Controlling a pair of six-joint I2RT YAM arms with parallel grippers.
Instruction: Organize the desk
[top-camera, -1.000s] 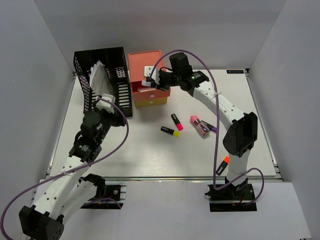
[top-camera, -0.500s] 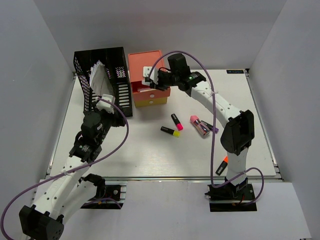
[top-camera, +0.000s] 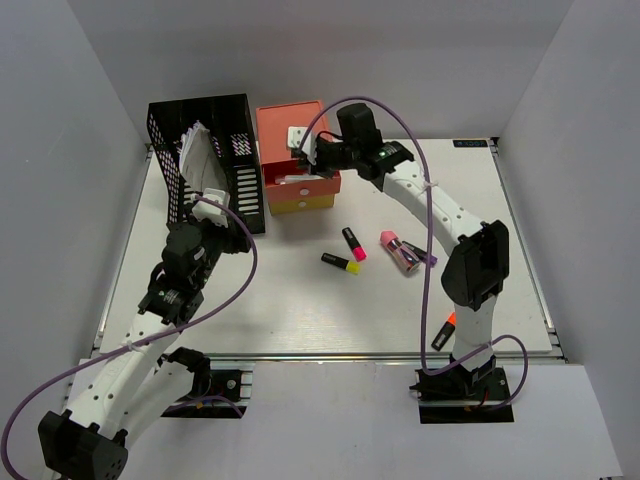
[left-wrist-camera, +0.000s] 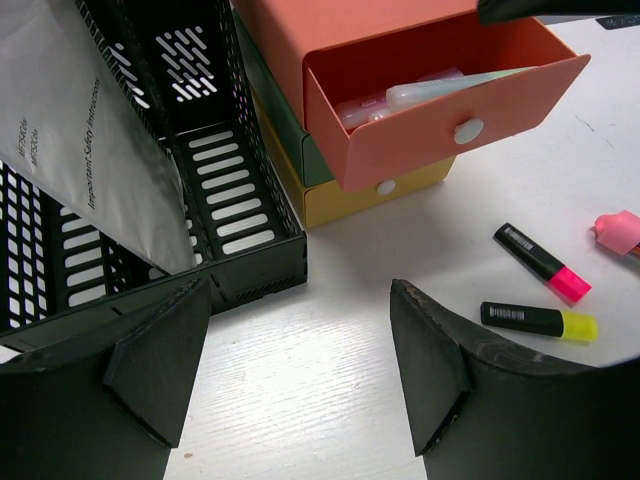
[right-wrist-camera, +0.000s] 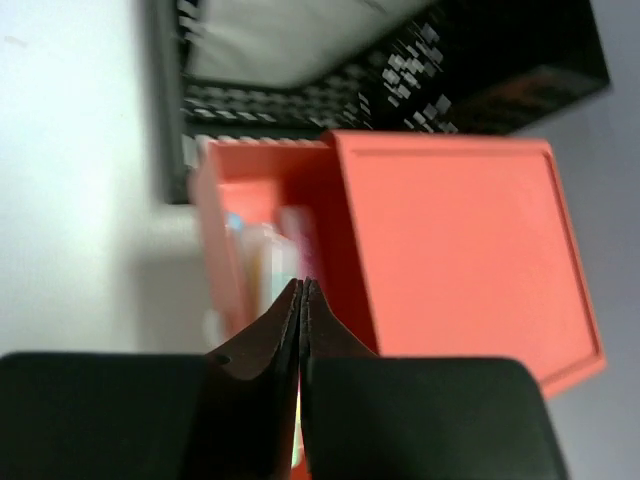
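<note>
R gripper (right-wrist-camera: 302, 296), jaws pressed together on nothing, sits over the open drawer (left-wrist-camera: 430, 140). The pen (left-wrist-camera: 455, 87) poking past its rim could jam closing. L gripper (left-wrist-camera: 298, 295) has jaws spread, empty.

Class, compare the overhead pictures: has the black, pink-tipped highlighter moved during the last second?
No. The black, pink-tipped highlighter keeps its spot relative to the drawer unit.

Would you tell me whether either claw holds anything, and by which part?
Nothing is held. The right claw is shut empty by the open coral drawer; the left claw stands open.
</note>
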